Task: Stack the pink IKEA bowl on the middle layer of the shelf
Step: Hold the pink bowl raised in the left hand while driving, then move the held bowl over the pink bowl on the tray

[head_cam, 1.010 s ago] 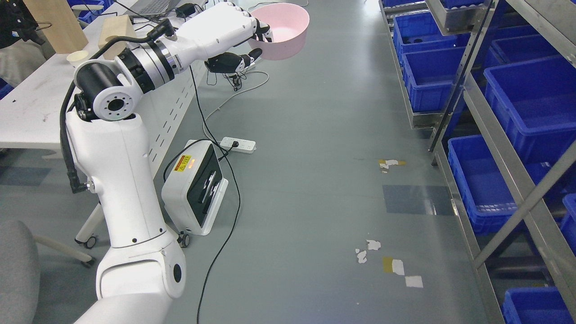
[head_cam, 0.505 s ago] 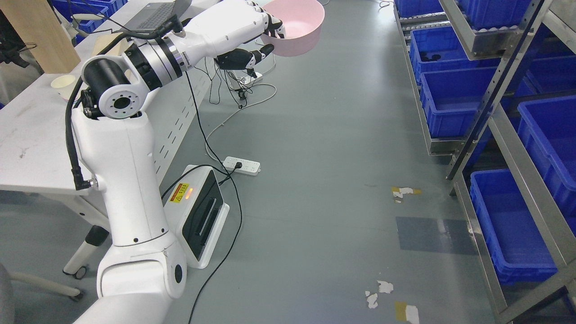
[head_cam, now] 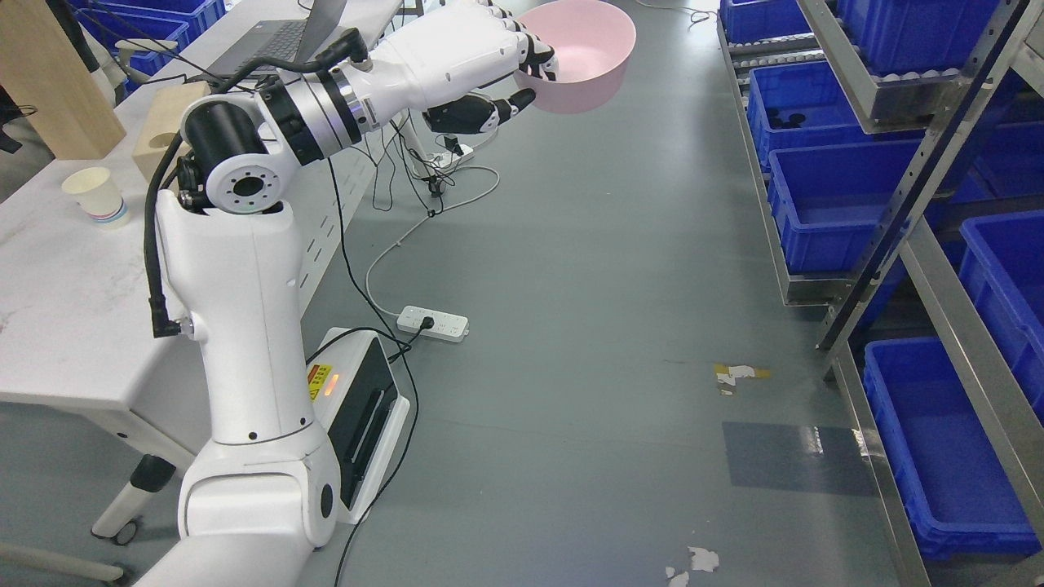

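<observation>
So we're in the carry step right now: our left hand (head_cam: 506,77) is up at about 12 o'clock in the head view, fingers curled over the near rim of the pink bowl (head_cam: 583,53) with the thumb tucked under it, so it's got a proper pinch on the rim and nothing else. The bowl is held out in the air over the grey floor (head_cam: 571,326), mouth up and a bit tilted, well apart from the metal shelf (head_cam: 938,139) that runs down the 2 to 4 o'clock side with its blue bins (head_cam: 832,204). The white table (head_cam: 65,310) with the paper cup (head_cam: 96,198) sits over at 9 o'clock, and there's a power strip (head_cam: 432,324) with cables on the floor near the middle. Right arm isn't in view at all. Our guess is nothing's been placed yet, so the next move needs us to swing toward 2 o'clock, line the bowl up with the middle layer and keep it level enough to clear the slanted uprights. We can't see from here whether there's another bowl on that layer to stack onto
</observation>
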